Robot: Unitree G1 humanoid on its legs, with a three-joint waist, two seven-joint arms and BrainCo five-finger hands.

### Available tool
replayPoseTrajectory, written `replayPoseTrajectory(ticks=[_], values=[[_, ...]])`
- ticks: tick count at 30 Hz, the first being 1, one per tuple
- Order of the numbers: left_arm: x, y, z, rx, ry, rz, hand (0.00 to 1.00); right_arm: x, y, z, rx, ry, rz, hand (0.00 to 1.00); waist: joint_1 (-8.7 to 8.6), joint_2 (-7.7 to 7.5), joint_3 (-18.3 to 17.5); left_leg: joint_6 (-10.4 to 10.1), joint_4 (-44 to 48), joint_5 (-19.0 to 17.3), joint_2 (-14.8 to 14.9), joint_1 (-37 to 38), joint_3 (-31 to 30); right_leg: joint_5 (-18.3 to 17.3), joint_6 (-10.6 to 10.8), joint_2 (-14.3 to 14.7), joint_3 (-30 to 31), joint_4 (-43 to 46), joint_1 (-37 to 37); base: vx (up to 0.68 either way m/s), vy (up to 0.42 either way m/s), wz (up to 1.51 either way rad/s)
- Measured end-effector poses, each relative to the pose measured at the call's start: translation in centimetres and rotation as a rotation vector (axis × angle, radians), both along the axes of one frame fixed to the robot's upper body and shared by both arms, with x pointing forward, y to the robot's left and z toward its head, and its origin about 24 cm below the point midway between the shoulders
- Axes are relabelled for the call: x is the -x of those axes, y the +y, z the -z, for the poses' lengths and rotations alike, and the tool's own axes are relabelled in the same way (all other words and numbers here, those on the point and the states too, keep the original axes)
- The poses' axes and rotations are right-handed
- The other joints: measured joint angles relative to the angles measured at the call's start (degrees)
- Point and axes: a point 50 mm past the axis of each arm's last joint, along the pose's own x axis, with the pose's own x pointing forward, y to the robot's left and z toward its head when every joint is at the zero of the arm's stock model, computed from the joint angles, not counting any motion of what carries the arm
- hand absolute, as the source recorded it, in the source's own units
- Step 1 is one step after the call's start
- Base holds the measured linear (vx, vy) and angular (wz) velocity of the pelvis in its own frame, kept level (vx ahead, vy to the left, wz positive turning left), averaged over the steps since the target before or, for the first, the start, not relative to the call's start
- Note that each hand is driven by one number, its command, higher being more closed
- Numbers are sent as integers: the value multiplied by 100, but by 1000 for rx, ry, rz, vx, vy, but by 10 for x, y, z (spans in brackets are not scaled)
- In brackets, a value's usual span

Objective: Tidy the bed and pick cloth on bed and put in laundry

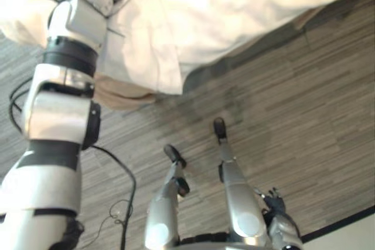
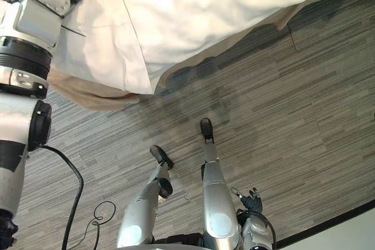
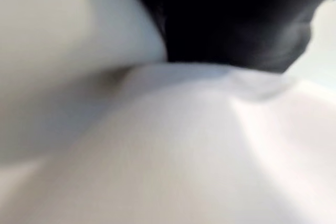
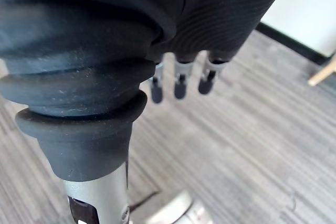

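Right hand [image 4: 220,9] is hung low beside the body, over the grey plank floor [image 1: 304,98]. Its fingers [image 4: 180,85] are seen straight, loosely spread and pointed down, with nothing held. It is judged parked there to be kept clear of the work.

Left arm [image 1: 55,115] is stretched up and forward to the bed edge, with the wrist laid against the white bedding [image 1: 234,10]. Left hand [image 3: 236,19] is pressed into that bedding, and white fabric is bulged up right at its dark cover. Whether anything is gripped cannot be told.

The bedding is draped over the bed corner and hung past the edge, with the beige bed base [image 1: 117,95] exposed beneath. The reach is judged as meant for pulling or smoothing the cover, so the tidying step is taken to be in hand. A separate garment cannot be told apart from the bedding, and the laundry step is judged not yet done.
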Motion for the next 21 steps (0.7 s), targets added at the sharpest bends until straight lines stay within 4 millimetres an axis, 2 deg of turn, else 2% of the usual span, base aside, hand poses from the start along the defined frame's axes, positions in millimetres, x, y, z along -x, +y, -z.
replayPoseTrajectory(ticks=[4,6,9,11,12,14,15,17,18,19,21], values=[[-5,5,30,-76,87,8,100,4,-4,1,9,14,-3,0,13,5,-6,0,59,0,30,340,-58,-1,1,-6,-113,11,411,8,-15,9],[-3,14,44,-120,102,-1,100,8,-6,2,19,28,-7,0,18,10,-80,0,159,0,43,388,-178,-3,2,-21,-193,10,538,-11,-28,18],[4,43,70,-177,165,-53,100,16,-7,6,25,68,-17,0,40,13,-260,2,194,1,47,460,-352,-8,3,-35,-326,-58,726,-40,-31,21],[9,66,102,-194,251,-96,100,27,-8,12,20,120,-15,0,145,27,-433,6,270,-1,36,548,-439,-18,10,-66,-369,-189,942,-63,-34,21],[15,80,126,-196,316,-119,100,35,-9,15,20,149,-11,0,158,97,-513,5,308,-2,37,622,-588,-31,13,-65,-487,-196,1100,-70,-35,28],[22,95,148,-188,372,-144,100,41,-13,16,26,170,-15,0,173,116,-594,5,305,-3,33,707,-660,-49,14,-64,-550,-199,1228,-61,-16,26],[32,114,171,-164,443,-177,100,46,-14,19,21,195,-21,0,174,122,-745,-1,285,3,30,754,-692,-61,11,-58,-619,-196,1294,-53,-12,18],[42,129,195,-139,515,-209,100,53,-15,21,20,214,-11,0,199,136,-845,-8,261,13,22,851,-735,-68,0,-34,-651,-195,1403,-23,-15,11],[53,140,215,-112,566,-233,0,58,-16,22,25,238,-17,0,266,131,-915,-31,193,29,10,986,-748,-80,-13,-32,-661,-195,1508,0,0,0],[58,145,224,-102,593,-245,0,61,-16,23,29,249,-22,0,279,131,-977,-36,165,36,6,1017,-748,-85,-15,-30,-663,-196,1524,0,0,0],[82,162,266,-25,697,-291,0,72,-17,26,28,291,-24,0,294,128,-1127,-42,63,65,-11,1173,-801,-149,-24,-29,-722,-200,1671,21,8,8]])
